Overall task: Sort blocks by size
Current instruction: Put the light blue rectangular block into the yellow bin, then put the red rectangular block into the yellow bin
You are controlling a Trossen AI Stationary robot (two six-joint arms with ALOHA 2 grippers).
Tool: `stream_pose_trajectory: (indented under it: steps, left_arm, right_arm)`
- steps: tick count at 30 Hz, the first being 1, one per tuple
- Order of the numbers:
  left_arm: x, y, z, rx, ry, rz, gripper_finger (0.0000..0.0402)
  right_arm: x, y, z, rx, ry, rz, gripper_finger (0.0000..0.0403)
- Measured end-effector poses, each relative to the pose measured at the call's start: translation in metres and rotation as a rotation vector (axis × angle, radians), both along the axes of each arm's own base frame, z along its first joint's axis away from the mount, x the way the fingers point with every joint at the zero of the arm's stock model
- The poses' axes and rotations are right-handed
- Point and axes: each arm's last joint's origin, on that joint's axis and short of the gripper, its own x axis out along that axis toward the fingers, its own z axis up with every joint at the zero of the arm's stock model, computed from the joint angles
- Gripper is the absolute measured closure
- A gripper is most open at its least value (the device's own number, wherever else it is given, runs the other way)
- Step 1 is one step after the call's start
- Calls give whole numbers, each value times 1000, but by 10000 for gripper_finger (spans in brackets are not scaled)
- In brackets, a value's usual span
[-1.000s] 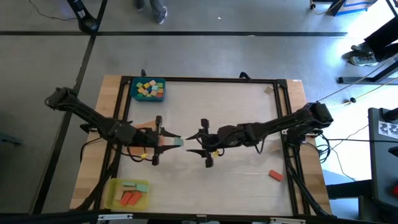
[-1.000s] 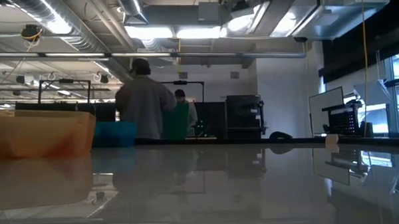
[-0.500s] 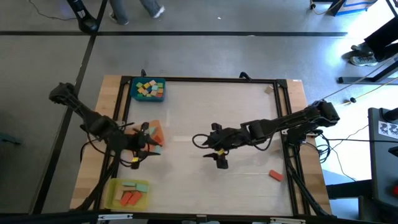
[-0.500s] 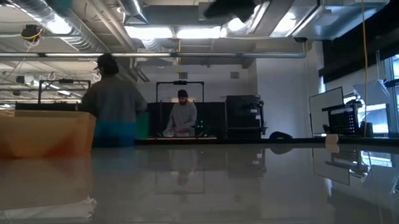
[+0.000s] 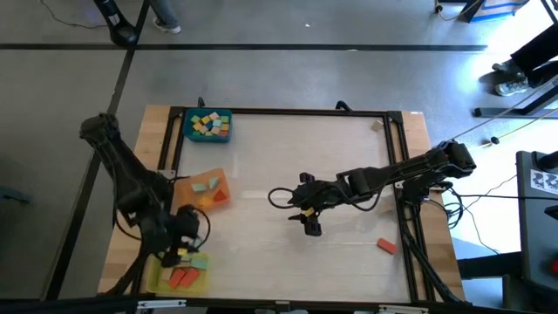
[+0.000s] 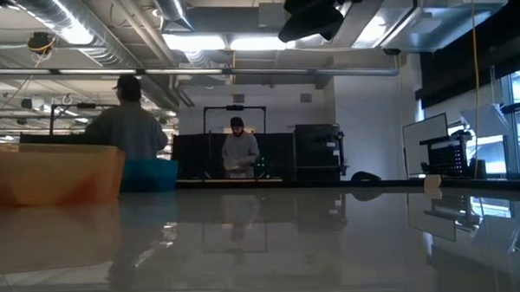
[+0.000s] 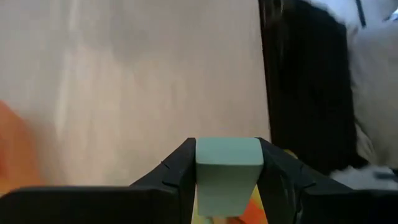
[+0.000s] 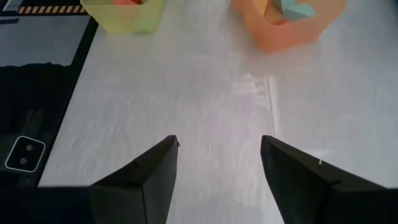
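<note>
Left gripper is down at the near-left corner of the desk, fingers clamped on a pale green block, hanging at the yellow tray's far edge. That tray, already holding red and green pieces, lies just nearward of the block, so the drop looks short and close. Mid-desk, the right gripper hovers with fingers spread wide and nothing between them; a lone red block lies off toward the near-right, nearest this arm. Farther out, the orange tray, then the blue tray full of small blocks. From above, the arm hides the green block.
</note>
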Motion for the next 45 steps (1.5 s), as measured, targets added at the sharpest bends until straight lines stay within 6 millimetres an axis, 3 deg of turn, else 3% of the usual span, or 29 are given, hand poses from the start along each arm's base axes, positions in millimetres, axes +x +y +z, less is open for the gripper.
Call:
stream_pose_trajectory:
  steps: [11,21,26,32,38,45]
  left_arm:
    - [-18,-48,-52,-104,402,110,260]
    - [-15,-43,-48,-133,413,129,210]
    - [-3,-22,-30,-104,240,75,203]
    - [17,6,-9,103,-82,-11,202]
    - [37,16,-2,234,-224,-145,202]
    - [56,29,1,371,-313,-205,202]
  right_arm:
    - [-1,-1,-2,-7,23,0,175]
    - [-2,-1,-2,-10,31,0,175]
    - [-8,-2,-8,-7,116,-24,175]
    - [-28,-9,-15,12,326,-188,175]
    - [-54,-16,-26,25,602,-441,175]
    - [-88,-24,-53,58,808,-607,175]
